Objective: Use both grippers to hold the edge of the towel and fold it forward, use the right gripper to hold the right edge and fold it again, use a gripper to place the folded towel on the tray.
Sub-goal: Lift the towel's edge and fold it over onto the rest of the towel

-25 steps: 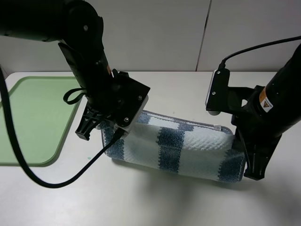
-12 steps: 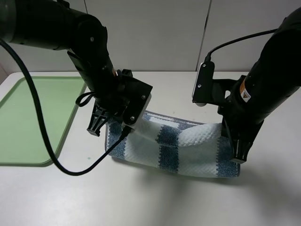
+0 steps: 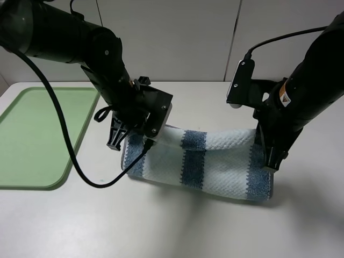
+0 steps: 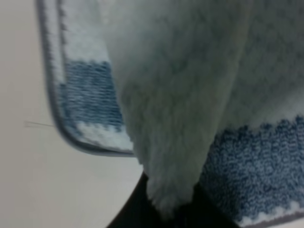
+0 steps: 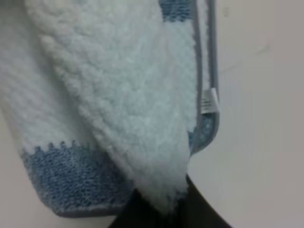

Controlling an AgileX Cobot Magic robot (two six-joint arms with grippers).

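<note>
A white towel with blue stripes (image 3: 204, 164) lies on the table, its near edge lifted and carried toward the back. My left gripper (image 3: 141, 135) is shut on the towel's left part; the left wrist view shows the fluffy fold (image 4: 171, 118) pinched at the fingertips. My right gripper (image 3: 264, 144) is shut on the right part; the right wrist view shows the fold (image 5: 137, 109) pinched, with a small tag (image 5: 208, 100) on the towel's edge. The green tray (image 3: 37, 134) lies at the left.
The pale table (image 3: 161, 226) spreads in front of the towel. A black cable (image 3: 70, 156) loops from the left arm over the table beside the tray. A panelled wall (image 3: 204, 37) runs along the back.
Both grippers have carried the towel's lifted near edge farther toward the back, so the folded layer now stands over the lower one. The left arm has shifted right.
</note>
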